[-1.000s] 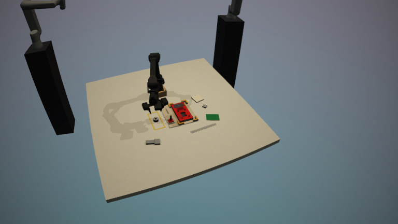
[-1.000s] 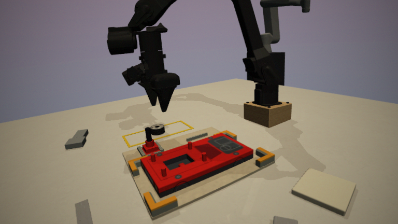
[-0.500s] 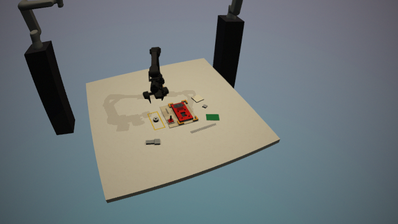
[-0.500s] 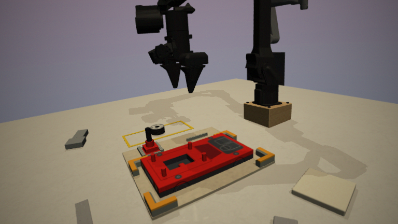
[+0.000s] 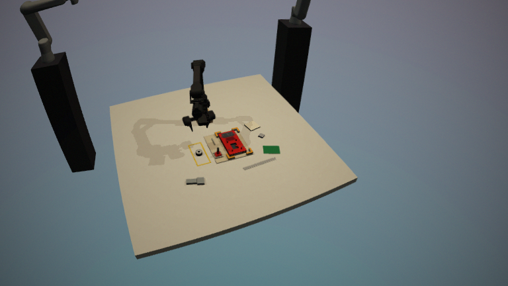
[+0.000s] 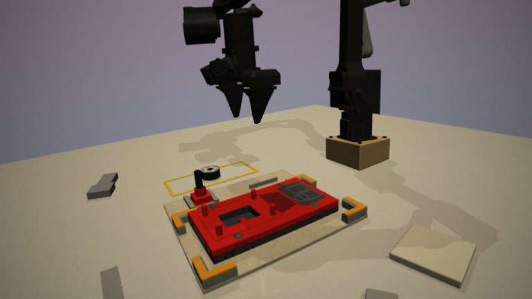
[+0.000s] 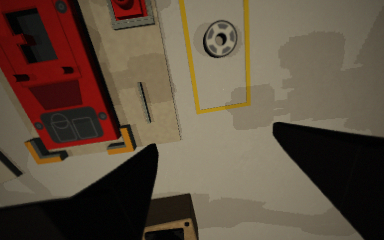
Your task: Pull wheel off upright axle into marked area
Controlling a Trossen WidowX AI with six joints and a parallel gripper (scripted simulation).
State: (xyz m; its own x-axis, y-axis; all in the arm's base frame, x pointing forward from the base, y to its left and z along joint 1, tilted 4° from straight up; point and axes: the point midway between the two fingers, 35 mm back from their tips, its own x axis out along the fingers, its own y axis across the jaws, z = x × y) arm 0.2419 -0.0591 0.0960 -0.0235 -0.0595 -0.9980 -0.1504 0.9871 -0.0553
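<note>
The wheel [image 5: 196, 153] [image 6: 210, 174] [image 7: 230, 40] lies on the tabletop [image 5: 224, 211] [image 6: 58, 241] [image 7: 215, 170] inside the marked area [image 5: 204, 164] [image 6: 215, 183] [image 7: 248, 60], a flat yellow outline rather than a walled tray. The red body [image 5: 230, 143] [image 6: 270, 223] [image 7: 75, 75] has a squarish recess [image 5: 234, 145] [image 6: 235, 215] [image 7: 42, 42] with a dark interior and a small red tab jutting into it. Orange-topped corner brackets [image 5: 230, 157] [image 6: 213, 274] [image 7: 122, 147] stand around the body on a pale board [image 5: 210, 144] [image 6: 274, 252] [image 7: 155, 65].

The wheel lies flat, its pale, segmented face upward and its centre hole pointing up, so its axis stands upright. The outline's long sides run roughly the same way as the red body's long sides. The black axle [image 5: 217, 150] [image 6: 198, 180] rises from its red base, apart from the wheel.

The pincer [image 5: 199, 128] [image 6: 246, 119] [image 7: 214, 138] is spread almost fully, with nothing between its fingers. It hangs above the tabletop, touching nothing and well apart from the wheel.

The top view alone shows a green plate [image 5: 271, 149] and both black pillars carrying grey arms. The exterior view shows the axle's height and the wooden block [image 6: 343, 151] [image 7: 175, 210] under the black arm; the wrist view catches only part of that block but shows the wheel's hole plainly.
</note>
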